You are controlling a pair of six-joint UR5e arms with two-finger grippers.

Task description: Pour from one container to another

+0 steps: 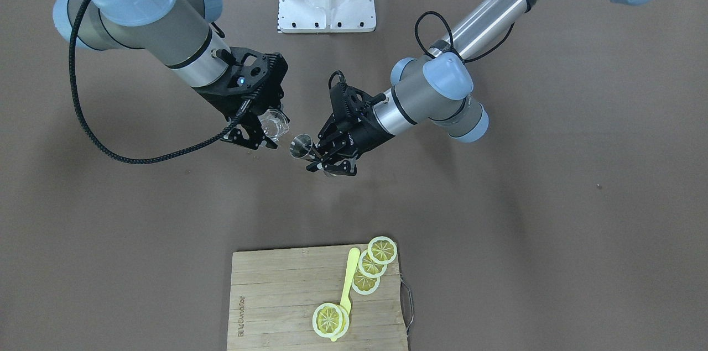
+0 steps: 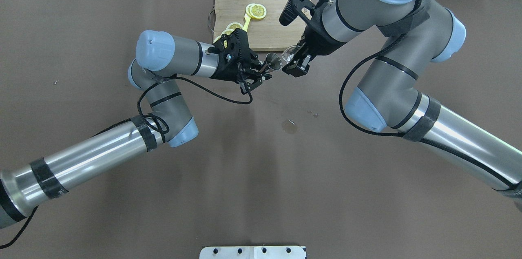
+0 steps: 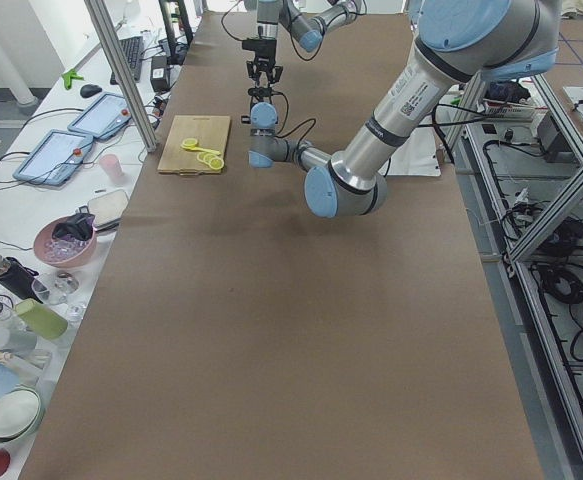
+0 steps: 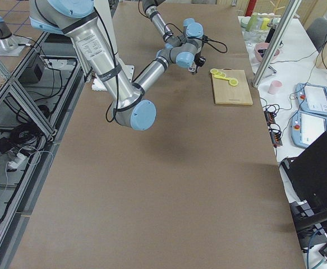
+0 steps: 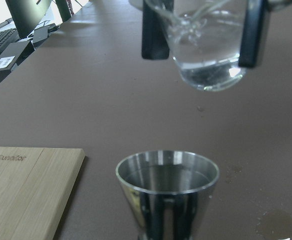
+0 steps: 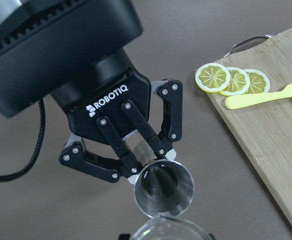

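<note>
Evidently, the clear drinking glass (image 5: pixel 208 50), with a little water in its base, is to be treated as light, rigid, brittle and slippery when wet. It is best taken across its side wall. It is clamped there between the two dark fingers (image 5: pixel 153 35) of the right gripper (image 1: pixel 271 127), which are spread to the glass's full width, and it is held in the air above the brown table (image 2: pixel 261 189). Just below and ahead of those fingers, near but apart, the small conical polished-steel measuring cup (image 6: pixel 164 187) is held. It is judged light, stiff and hard to damage, yet smooth, so a firm pinch on its narrow lower part is wanted. The left gripper (image 6: pixel 153 165) is closed narrowly on that part, the rim being left free. Whether liquid lies in the cup cannot be told. Beyond the left fingers (image 6: pixel 151 136) a wooden cutting board (image 1: pixel 276 284) with yellow lemon slices (image 1: pixel 381 250) is seen, and a wet patch (image 2: pixel 289 127) lies on the table, nearer the robot's side than both sets of fingers.
</note>
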